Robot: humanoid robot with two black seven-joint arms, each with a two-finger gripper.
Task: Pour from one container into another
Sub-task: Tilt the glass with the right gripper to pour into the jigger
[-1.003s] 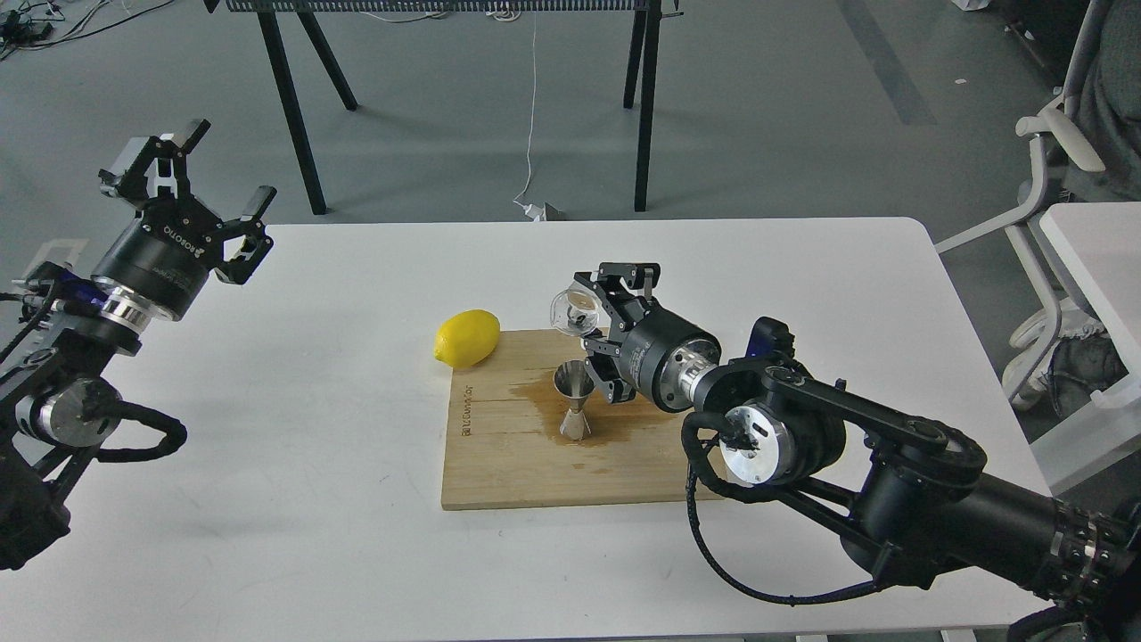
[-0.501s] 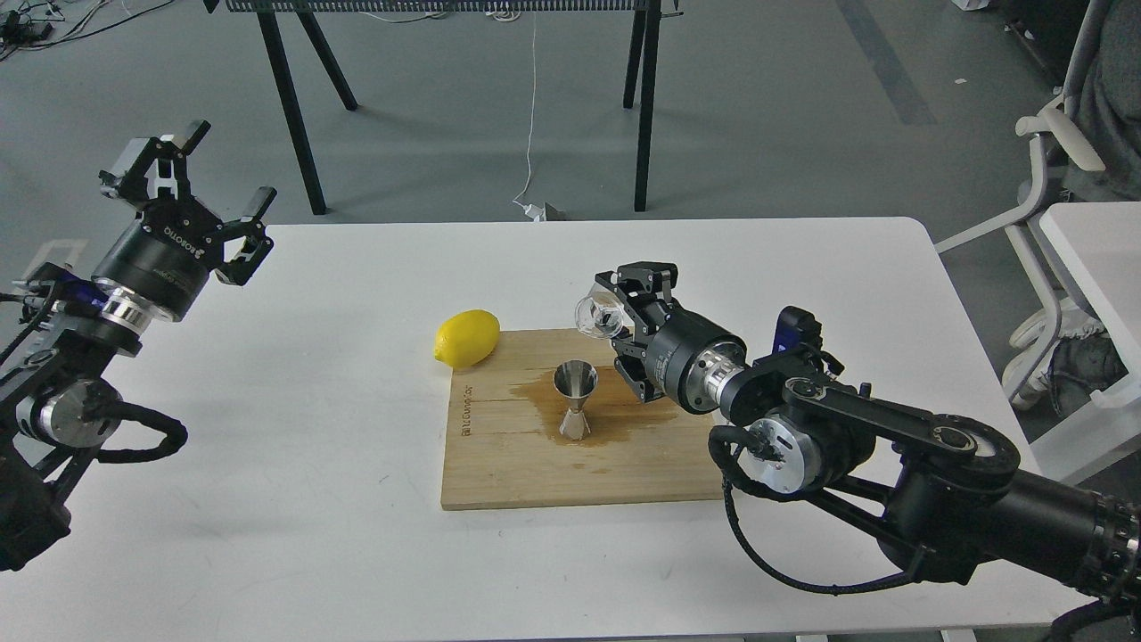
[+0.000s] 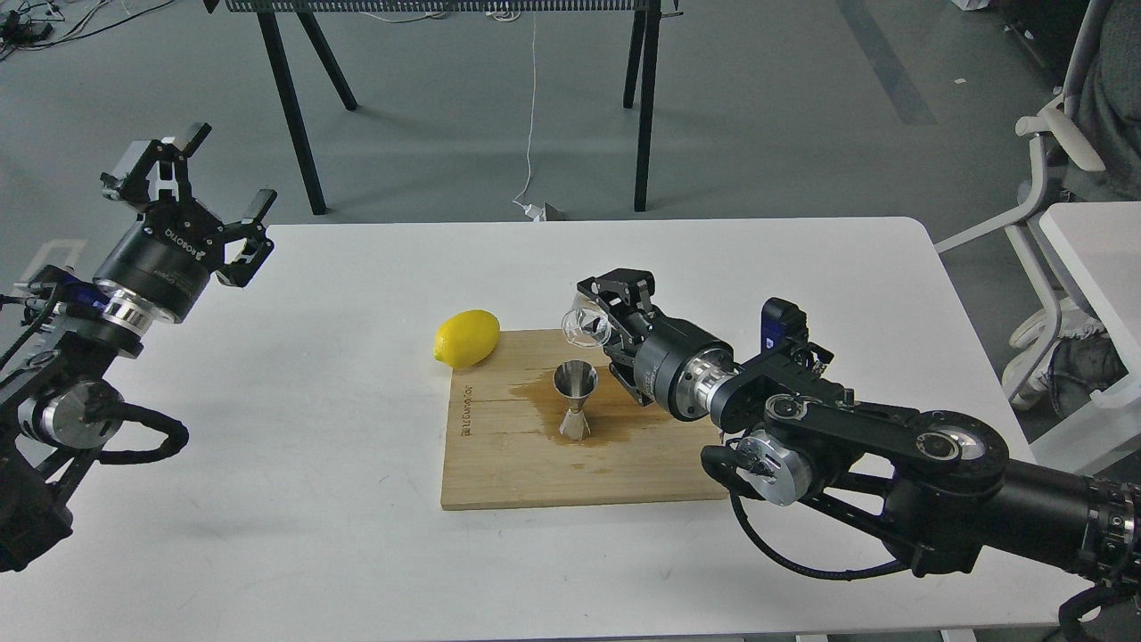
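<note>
The small clear glass cup (image 3: pixel 586 326) is held tilted on its side in the air, mouth toward the left, with my right gripper (image 3: pixel 604 312) shut on it. It hangs just above and right of the steel hourglass jigger (image 3: pixel 574 400), which stands upright on the wooden cutting board (image 3: pixel 508 464) in a brown wet stain (image 3: pixel 535 401). My left gripper (image 3: pixel 209 183) is open, raised over the table's far left edge, with nothing between its fingers.
A yellow lemon (image 3: pixel 467 338) lies at the board's back left corner, partly on the white table (image 3: pixel 294 499). Black trestle legs (image 3: pixel 290 98) stand on the floor behind. A white chair (image 3: pixel 1052 196) and another table stand at the right.
My right gripper has shifted the tilted cup only slightly, first right, then back left, at about the same height. The left arm has barely moved.
</note>
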